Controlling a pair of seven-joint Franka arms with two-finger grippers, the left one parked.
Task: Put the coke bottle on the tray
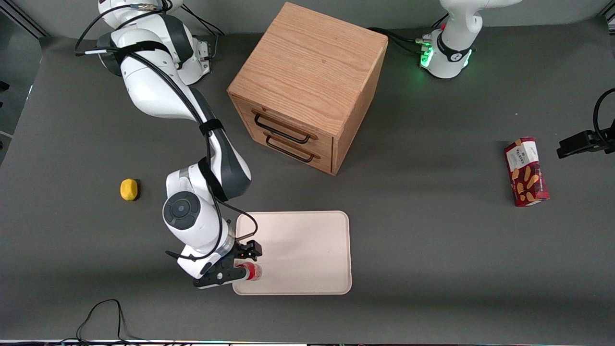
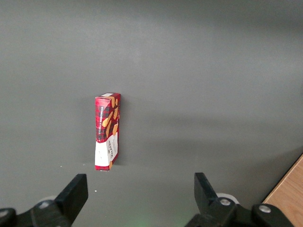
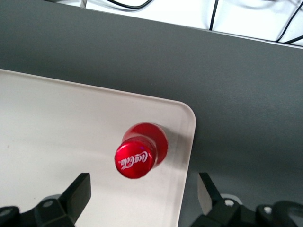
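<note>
The lemon [image 1: 129,189] lies on the bench [image 1: 432,250] well clear toward the working arm's end, and the right gripper [image 1: 244,272] hangs over the tray [image 1: 307,250] at the corner nearest the front camera. The coke bottle [image 3: 140,151] stands upright on the tray between the jaws, which are spread apart and clear of it, its long axis pointing straight up at the wrist. It sits just beside the low rim, so I judge a straight lift the safest exit; the wooden drawer cabinet [image 1: 307,86] and biscuit box [image 1: 526,171] are well apart.
</note>
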